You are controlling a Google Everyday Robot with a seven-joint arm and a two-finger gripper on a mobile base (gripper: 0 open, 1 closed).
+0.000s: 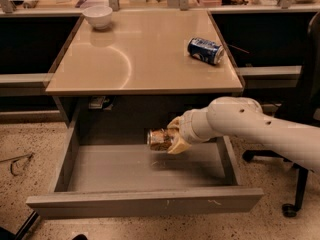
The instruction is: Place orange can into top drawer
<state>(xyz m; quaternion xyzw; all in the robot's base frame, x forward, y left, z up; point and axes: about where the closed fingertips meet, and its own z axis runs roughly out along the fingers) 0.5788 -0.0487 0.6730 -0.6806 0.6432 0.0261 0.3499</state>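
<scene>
The orange can (159, 139), golden-brown with a silvery end, lies on its side in my gripper (170, 138). The gripper is shut on it and holds it inside the open top drawer (145, 203), a little above the drawer floor, toward the back and right of middle. My white arm (250, 126) reaches in from the right, over the drawer's right wall. The drawer is pulled out fully under the table and holds nothing else that I can see.
On the tan table (140, 59) a blue can (205, 50) lies on its side at the right and a white bowl (97, 16) stands at the back left. A black chair base (295, 194) stands at the right. Speckled floor surrounds the drawer.
</scene>
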